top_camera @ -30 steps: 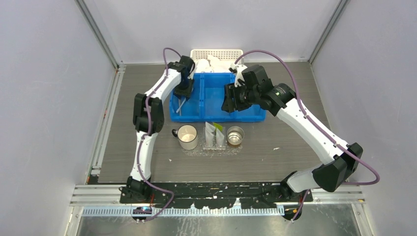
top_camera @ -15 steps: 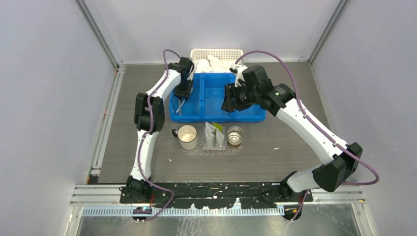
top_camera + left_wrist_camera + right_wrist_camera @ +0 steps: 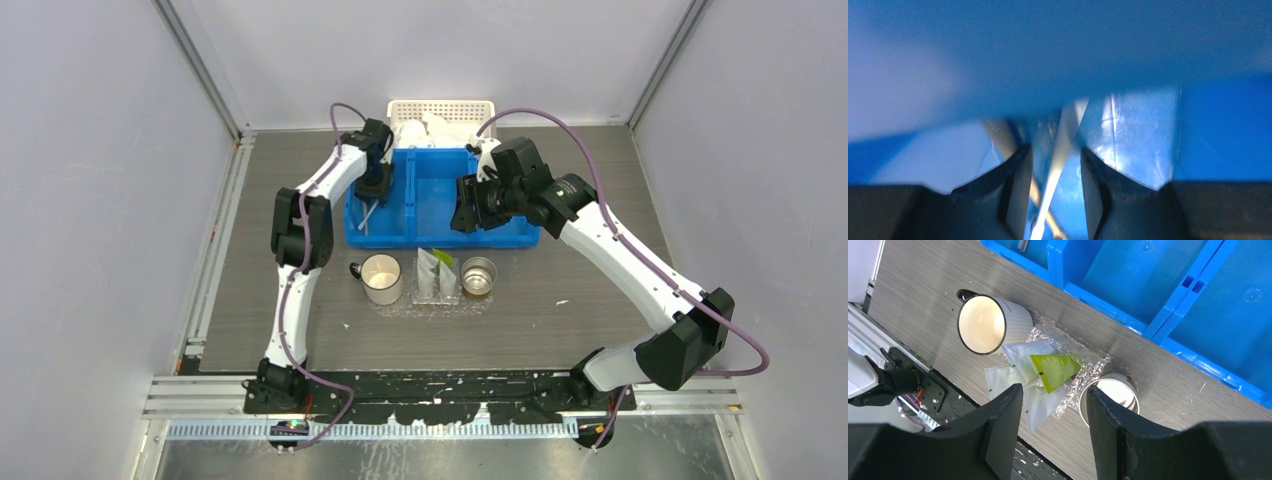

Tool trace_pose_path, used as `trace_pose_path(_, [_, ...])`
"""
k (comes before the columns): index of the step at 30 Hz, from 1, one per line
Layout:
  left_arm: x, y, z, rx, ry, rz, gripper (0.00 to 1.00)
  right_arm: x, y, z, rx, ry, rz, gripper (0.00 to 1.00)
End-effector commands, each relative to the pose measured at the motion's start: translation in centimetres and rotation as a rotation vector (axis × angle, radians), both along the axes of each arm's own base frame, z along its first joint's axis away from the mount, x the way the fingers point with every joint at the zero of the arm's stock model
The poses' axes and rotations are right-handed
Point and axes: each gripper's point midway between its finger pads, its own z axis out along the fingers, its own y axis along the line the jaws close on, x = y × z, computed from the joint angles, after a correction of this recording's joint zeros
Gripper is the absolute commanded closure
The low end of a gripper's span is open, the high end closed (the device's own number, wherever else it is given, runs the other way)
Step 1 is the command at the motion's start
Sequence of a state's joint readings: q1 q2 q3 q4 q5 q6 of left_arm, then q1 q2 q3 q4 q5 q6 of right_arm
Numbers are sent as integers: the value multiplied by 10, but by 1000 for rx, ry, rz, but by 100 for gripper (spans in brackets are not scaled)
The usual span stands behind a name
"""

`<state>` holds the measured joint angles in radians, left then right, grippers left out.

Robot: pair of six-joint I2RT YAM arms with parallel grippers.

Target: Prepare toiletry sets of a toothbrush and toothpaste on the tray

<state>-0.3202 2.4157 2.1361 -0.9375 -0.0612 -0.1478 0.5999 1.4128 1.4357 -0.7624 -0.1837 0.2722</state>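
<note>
My left gripper point(image 3: 376, 188) is low in the left compartment of the blue bin point(image 3: 437, 238). In the left wrist view it point(image 3: 1055, 151) is open, with a slim white toothbrush point(image 3: 1062, 145) running between the fingers without touching them. A second toothbrush point(image 3: 998, 136) crosses under it. Both toothbrushes show in the top view point(image 3: 368, 216). My right gripper point(image 3: 468, 212) hovers open and empty over the bin's right side, as its wrist view point(image 3: 1054, 389) shows. Toothpaste tubes stand on the clear tray point(image 3: 1098, 366): a green one point(image 3: 1054, 371) among white ones point(image 3: 1020, 354). They also show in the top view point(image 3: 437, 274).
A white mug point(image 3: 381, 277) stands at the tray's left end and a metal cup point(image 3: 479, 275) at its right end. A white perforated basket point(image 3: 441, 108) sits behind the blue bin. The table's near edge and rail lie below the tray.
Almost nothing differs. My left gripper stays low in the bin's left compartment. My right gripper stays over the bin.
</note>
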Motion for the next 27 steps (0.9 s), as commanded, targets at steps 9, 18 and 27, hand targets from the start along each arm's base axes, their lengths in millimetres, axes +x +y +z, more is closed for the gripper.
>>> trace_pose_path(9, [-19, 7, -8, -4, 13, 42, 84, -1, 1, 13, 50, -38, 1, 45])
trace_pose_path(18, [-20, 14, 50, 12, -38, 78, 87, -1, 1, 13, 52, -41, 0, 45])
trace_pose_path(27, [-39, 18, 161, -20, -75, 111, 84, -8, 4, 21, 95, -45, 15, 46])
